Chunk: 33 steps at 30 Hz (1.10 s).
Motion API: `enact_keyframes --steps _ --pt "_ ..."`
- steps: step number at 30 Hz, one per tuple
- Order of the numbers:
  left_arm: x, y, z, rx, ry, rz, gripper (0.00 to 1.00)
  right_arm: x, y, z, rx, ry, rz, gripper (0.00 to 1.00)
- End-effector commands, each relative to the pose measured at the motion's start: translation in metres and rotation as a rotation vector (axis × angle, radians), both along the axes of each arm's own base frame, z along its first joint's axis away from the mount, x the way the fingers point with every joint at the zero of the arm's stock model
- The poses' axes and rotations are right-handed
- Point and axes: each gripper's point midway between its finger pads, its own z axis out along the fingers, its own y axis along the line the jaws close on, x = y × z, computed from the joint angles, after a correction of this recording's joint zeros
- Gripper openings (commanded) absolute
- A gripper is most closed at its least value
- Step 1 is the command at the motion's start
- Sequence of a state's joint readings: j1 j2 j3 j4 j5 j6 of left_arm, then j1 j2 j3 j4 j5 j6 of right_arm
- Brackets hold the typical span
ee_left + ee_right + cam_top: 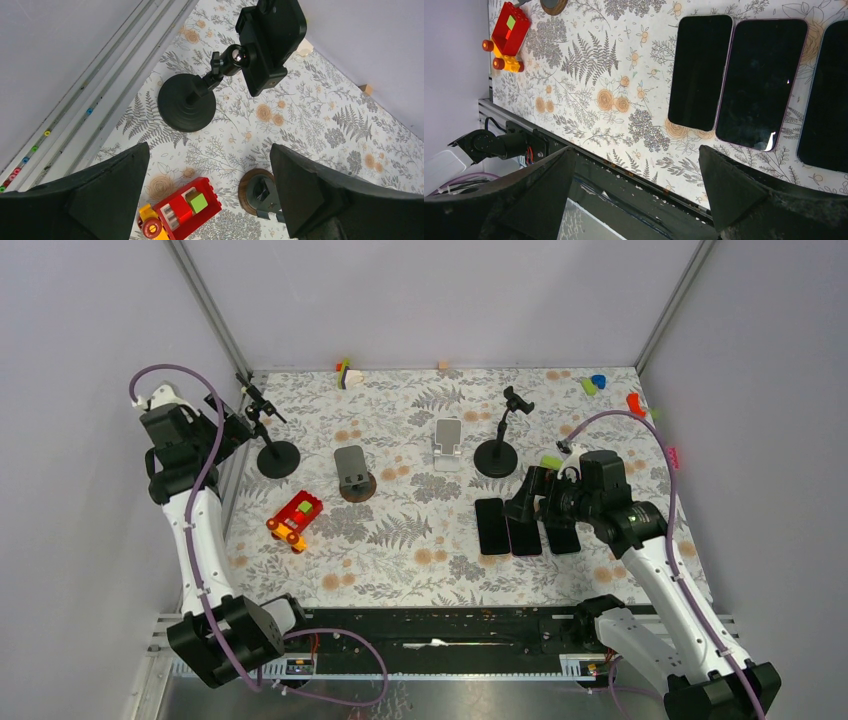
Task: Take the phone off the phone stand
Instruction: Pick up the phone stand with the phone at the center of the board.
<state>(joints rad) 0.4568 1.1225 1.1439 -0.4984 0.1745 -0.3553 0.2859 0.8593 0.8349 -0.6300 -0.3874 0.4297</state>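
Three dark phones lie flat side by side on the floral mat: the left [490, 526] [700, 72], the middle [524, 535] [761, 82] and the right [563, 536] [826, 95]. No phone shows in any stand. The stands are a black clamp stand at the left [277, 455] [186, 102], a grey stand on a wooden base [352, 472] [262, 192], a white stand [449, 443] and a second black clamp stand [497, 445]. My left gripper [235, 425] [208, 150] is open and empty, high beside the left clamp stand. My right gripper [525, 500] [636, 152] is open and empty, high above the phones.
A red and yellow toy truck [294, 518] [180, 210] [506, 35] sits left of centre. Small coloured blocks [343, 372] [593, 383] lie along the back wall. The black rail [420, 625] runs along the near table edge. Grey walls close in on three sides.
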Motion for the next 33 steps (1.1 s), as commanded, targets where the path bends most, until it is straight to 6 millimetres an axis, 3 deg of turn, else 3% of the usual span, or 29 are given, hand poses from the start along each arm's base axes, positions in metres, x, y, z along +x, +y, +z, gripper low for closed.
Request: enact_keyframes --steps 1,7,10,12,18,27,33 --pt "0.006 0.006 0.016 0.041 -0.054 0.001 0.99 0.004 0.008 0.008 0.046 -0.050 0.029 1.00" --pt "0.015 -0.007 0.024 0.181 -0.197 -0.154 0.99 0.004 0.016 0.009 0.103 -0.038 0.042 1.00" --pt "0.022 -0.040 0.017 0.175 -0.330 -0.334 0.99 0.003 0.016 0.008 0.100 -0.039 0.049 1.00" --pt "0.025 -0.047 0.015 0.109 -0.389 -0.341 0.99 0.003 0.015 0.008 0.090 -0.040 0.050 1.00" --pt "0.030 -0.043 0.002 0.101 -0.382 -0.331 0.99 0.002 0.011 0.010 0.058 -0.051 0.052 1.00" --pt "0.022 -0.039 0.004 0.334 -0.445 -0.362 0.99 0.002 0.011 0.006 0.060 -0.031 0.046 1.00" --pt "0.036 -0.057 -0.002 0.368 -0.477 -0.545 0.99 0.001 0.009 0.009 0.056 -0.037 0.040 1.00"
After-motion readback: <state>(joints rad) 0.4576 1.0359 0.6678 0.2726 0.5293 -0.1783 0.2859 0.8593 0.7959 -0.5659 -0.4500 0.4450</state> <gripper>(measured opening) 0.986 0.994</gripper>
